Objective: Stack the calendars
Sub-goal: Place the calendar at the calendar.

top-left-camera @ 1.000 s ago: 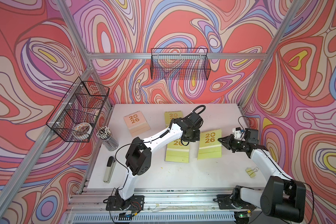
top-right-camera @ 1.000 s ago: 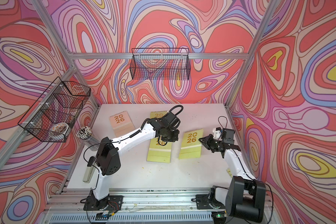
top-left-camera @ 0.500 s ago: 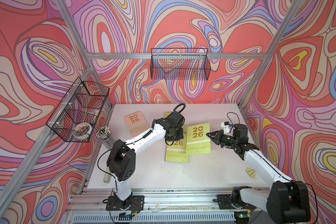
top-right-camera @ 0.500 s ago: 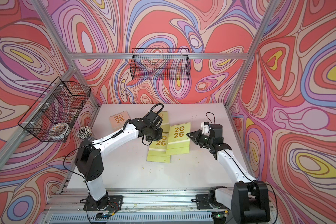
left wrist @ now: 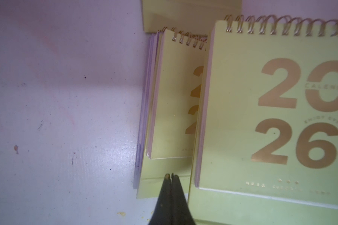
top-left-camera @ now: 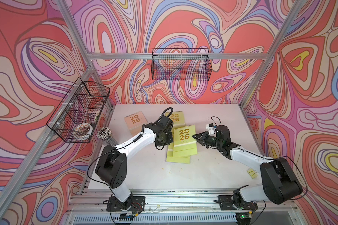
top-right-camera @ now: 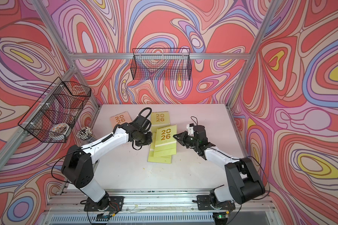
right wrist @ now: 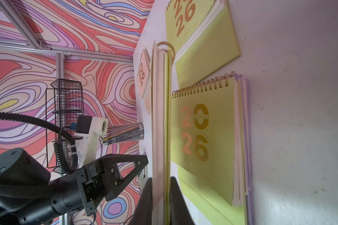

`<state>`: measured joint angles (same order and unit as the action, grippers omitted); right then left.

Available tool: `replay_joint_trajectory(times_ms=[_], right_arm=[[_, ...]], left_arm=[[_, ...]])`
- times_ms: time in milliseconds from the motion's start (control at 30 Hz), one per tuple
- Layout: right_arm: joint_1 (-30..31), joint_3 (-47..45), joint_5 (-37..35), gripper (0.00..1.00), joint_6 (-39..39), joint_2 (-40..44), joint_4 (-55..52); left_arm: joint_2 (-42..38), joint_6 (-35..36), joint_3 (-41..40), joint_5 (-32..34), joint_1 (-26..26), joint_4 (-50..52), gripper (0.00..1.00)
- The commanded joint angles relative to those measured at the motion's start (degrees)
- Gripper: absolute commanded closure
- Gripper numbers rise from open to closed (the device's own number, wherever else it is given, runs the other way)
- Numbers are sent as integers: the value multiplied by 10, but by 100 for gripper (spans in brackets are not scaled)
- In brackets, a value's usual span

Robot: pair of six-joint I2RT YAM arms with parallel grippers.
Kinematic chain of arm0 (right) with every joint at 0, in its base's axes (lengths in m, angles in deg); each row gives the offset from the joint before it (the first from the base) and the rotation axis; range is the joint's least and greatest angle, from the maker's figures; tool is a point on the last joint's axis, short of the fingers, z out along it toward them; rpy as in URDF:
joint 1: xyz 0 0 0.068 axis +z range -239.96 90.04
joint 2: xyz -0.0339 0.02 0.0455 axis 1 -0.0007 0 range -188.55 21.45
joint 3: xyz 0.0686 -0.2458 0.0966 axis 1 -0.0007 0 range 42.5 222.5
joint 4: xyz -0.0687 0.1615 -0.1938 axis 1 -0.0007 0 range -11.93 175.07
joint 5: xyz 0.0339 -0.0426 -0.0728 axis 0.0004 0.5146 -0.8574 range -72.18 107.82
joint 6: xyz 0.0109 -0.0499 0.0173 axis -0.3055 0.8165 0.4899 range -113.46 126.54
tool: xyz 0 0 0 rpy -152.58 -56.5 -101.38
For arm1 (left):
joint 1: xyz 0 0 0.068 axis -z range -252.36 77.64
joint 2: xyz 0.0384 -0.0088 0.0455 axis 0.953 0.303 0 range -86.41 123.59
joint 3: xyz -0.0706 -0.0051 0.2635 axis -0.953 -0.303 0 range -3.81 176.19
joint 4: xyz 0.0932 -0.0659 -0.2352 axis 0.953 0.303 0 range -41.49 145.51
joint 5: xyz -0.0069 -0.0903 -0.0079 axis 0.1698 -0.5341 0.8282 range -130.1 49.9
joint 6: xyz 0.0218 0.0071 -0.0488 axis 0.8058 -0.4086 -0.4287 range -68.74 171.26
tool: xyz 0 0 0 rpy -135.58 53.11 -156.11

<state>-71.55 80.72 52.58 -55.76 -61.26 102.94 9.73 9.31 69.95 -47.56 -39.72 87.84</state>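
The right gripper [top-left-camera: 197, 137] clenched the side edge of a lime-green spiral-bound card calendar [top-left-camera: 184, 136], judged light and stiff, perhaps just above the green-and-lavender calendar pile [top-left-camera: 177, 156] at the middle of the white table [top-left-camera: 219, 115]; the left gripper [left wrist: 171, 176], pinched empty, hovered at that pile's edge.

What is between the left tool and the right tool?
A lime green calendar, gripped at its edge by the right tool and held over the pile. Both top views show it, with the shut left tool on its other side.
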Motion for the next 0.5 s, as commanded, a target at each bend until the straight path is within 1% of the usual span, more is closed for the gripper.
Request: replay_joint_trajectory(times_ms=[0, 67, 167, 467], right_arm=[[16, -12, -21, 100, -32, -18, 99], [22, -19, -27, 100, -42, -30, 125], [30, -24, -29, 100, -52, -51, 157], [43, -31, -34, 100, -67, -96, 208]], left_arm=[[-13, 3, -35, -6, -18, -20, 100], [-13, -1, -59, -18, -31, -37, 100], [-13, -1, -80, -17, -37, -49, 100], [4, 3, -83, -29, -38, -58, 100]])
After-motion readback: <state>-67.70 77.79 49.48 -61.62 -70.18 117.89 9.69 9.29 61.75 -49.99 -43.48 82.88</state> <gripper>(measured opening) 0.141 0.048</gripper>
